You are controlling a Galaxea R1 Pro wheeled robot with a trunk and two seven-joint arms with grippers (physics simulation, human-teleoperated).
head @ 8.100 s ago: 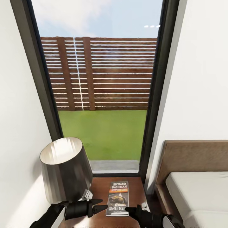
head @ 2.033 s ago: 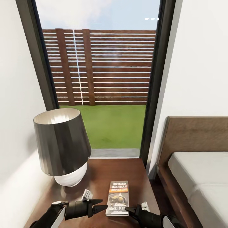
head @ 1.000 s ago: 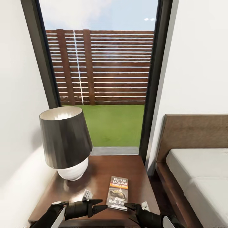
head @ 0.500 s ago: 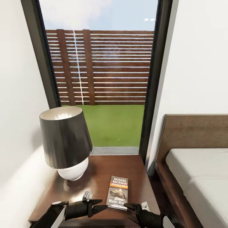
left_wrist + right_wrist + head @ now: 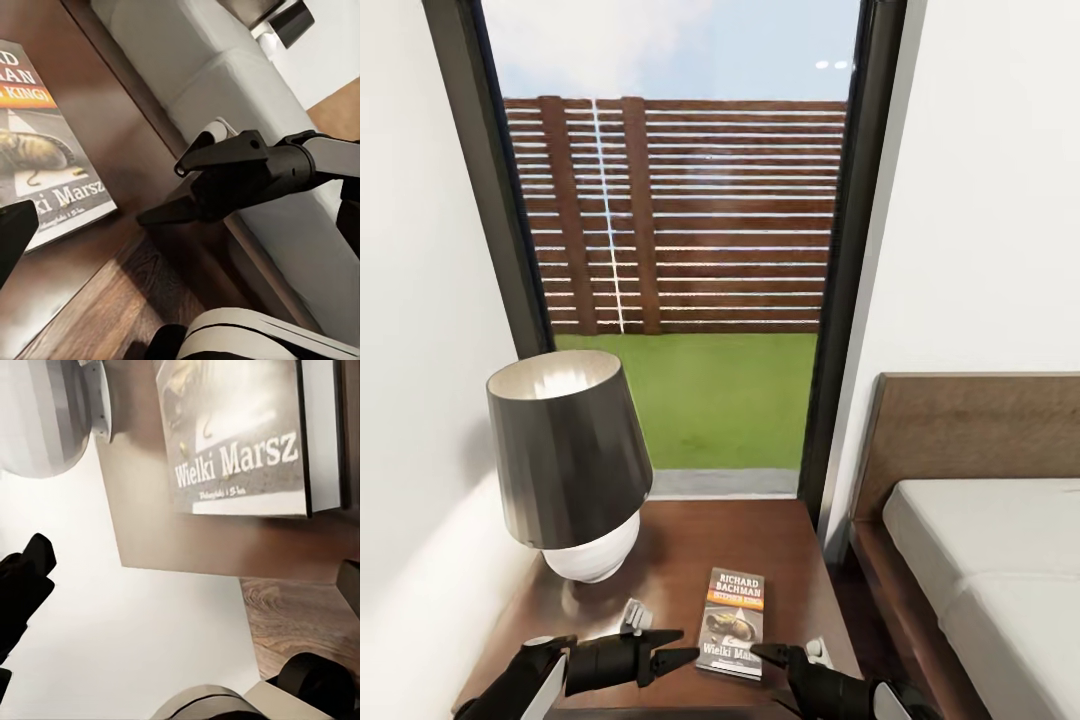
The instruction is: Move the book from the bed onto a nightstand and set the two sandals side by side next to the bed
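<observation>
- The nightstand [image 5: 800, 560] was dark brown wood with a glossy top, tucked between a white wall and the bed [image 5: 1000, 590], right in front of a tall dark-framed window [image 5: 690, 250]. Outside you could see grass and a brown slatted fence.
- The bed was just right of the nightstand: pale grey mattress, brown frame and flat headboard.
- A lamp [image 5: 565, 465] with a dark shade and a round white base stood on the left rear part of the top.
- Wood-plank floor [image 5: 112, 307] showed past the nightstand's front edge in the left wrist view.
- The left gripper [image 5: 675, 648] hung over the front edge of the nightstand, just left of the book [image 5: 732, 620]. Its 2 fingers were parted with nothing between them.
- The right gripper [image 5: 775, 655] sat at the book's near right corner, empty as well. I couldn't tell how far its fingers were spread, or whether it touched the cover.
- The book lay flat and face up near the front of the nightstand, between the 2 grippers, slightly skewed. Dark grey cover, orange band under "RICHARD BACHMAN", dark picture, and "Wielki Marsz" printed at the bottom.
</observation>
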